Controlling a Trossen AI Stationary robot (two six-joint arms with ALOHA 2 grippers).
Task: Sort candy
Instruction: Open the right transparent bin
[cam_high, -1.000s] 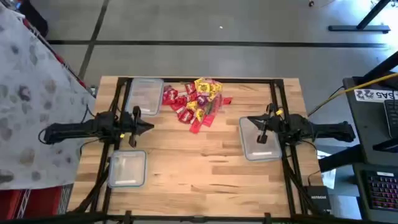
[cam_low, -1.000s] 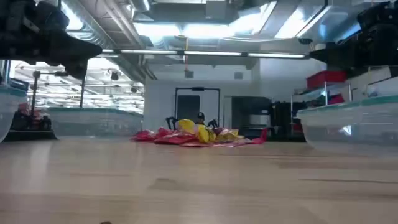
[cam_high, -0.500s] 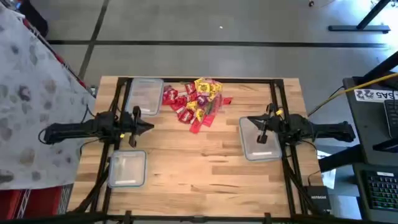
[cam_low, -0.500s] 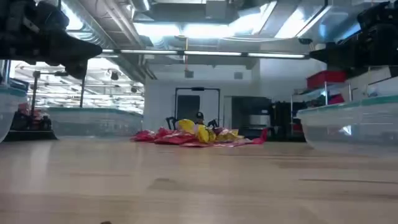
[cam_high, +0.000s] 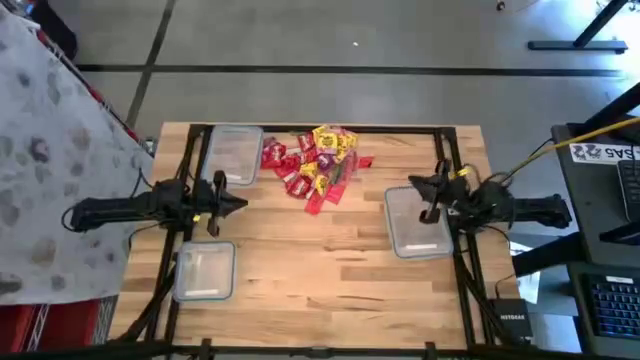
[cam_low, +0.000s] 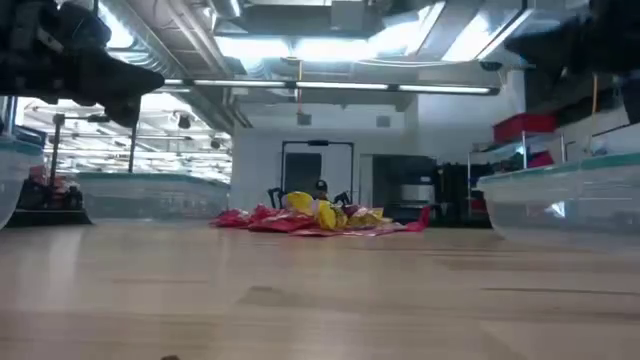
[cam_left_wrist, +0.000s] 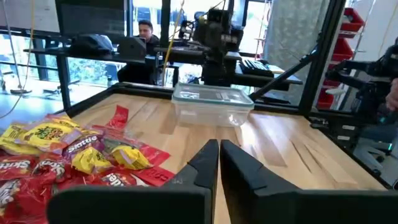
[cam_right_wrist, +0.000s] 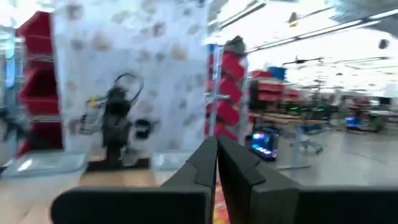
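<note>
Past the left gripper (cam_left_wrist: 219, 163), fingers pressed together, red wrappers reading "Skittles" lie among yellow ones in the candy pile (cam_high: 315, 165) of small crinkled packets at the wooden table's (cam_high: 330, 260) far middle. Farther off, the right gripper (cam_high: 426, 200), also pressed together, hangs over a clear rectangular plastic tub (cam_high: 415, 225).

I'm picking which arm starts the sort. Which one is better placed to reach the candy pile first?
Probably the left. Its shut tool sits nearer the candy pile; its wrist view shows candy close ahead. The right tool, also shut, hangs over a clear tub.

Overhead straight down, low table-level, wrists forward (all share candy (cam_high: 318, 162))
</note>
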